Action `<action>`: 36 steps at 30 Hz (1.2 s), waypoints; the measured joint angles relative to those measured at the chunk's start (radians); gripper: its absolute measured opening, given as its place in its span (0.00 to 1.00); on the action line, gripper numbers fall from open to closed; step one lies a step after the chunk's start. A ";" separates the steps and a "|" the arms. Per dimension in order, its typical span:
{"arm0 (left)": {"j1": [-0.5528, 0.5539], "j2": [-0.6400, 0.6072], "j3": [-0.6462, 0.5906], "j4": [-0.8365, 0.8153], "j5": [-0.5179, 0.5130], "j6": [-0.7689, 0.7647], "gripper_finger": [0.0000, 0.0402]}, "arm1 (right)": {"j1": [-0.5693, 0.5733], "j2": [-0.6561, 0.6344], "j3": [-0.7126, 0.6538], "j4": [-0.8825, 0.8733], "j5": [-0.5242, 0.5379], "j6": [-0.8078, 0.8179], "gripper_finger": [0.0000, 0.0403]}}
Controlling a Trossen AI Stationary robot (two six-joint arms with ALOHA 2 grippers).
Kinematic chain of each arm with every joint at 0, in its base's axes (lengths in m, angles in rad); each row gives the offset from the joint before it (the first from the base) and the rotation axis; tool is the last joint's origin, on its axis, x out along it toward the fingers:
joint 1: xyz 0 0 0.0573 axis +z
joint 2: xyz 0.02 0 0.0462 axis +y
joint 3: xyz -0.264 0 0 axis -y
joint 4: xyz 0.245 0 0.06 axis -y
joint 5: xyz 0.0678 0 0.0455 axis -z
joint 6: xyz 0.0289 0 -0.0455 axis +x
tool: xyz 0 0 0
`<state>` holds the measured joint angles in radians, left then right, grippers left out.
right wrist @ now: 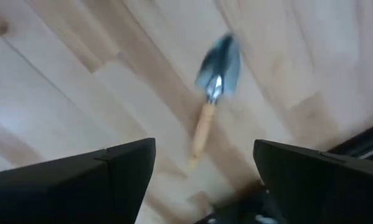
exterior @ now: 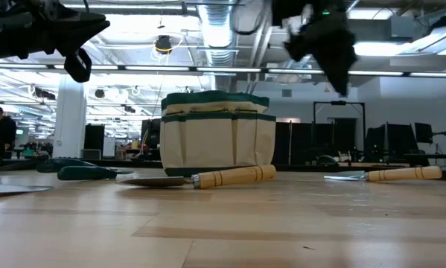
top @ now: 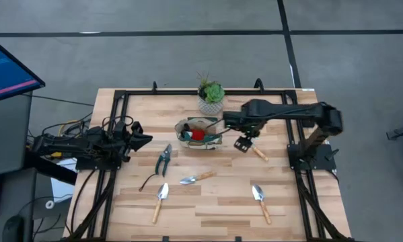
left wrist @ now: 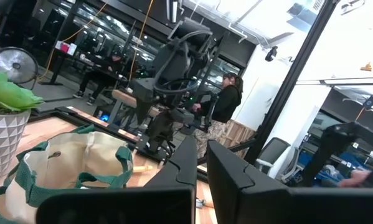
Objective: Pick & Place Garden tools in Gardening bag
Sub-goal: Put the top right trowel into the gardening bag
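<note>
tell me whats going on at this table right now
A two-armed robot is packing garden tools into the gardening bag, which already holds a red-and-black item. The right hand hangs open and empty above the table beside the bag. The left hand waits shut at the table's left edge. Four trowels, pruning shears and a thin black curved tool lie on the table.

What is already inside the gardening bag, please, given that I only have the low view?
Observer: From above, a red-and-black item lies inside the gardening bag.
Operator: Where is the right end effector?
Observer: The right end effector is open, just right of the bag, above a wooden handle on the table.
Operator: And the left one?
Observer: The left end effector is shut and empty, left of the bag, near the pruning shears.
</note>
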<state>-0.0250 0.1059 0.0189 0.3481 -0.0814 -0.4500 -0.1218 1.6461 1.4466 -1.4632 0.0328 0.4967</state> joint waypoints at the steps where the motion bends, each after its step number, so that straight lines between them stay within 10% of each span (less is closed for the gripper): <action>1: 0.000 0.000 0.000 0.000 0.000 0.000 0.02 | -0.009 -0.032 -0.049 0.027 -0.019 0.021 0.66; 20: 0.000 0.000 0.000 0.014 0.000 0.000 0.02 | -0.022 -0.376 -0.647 0.349 -0.148 0.418 0.66; 36: 0.000 0.000 0.000 0.014 0.000 0.000 0.02 | 0.026 -0.374 -0.796 0.564 -0.106 0.308 0.66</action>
<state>-0.0250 0.1059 0.0189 0.3622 -0.0811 -0.4503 -0.0960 1.2722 0.6507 -0.8994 -0.0736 0.8049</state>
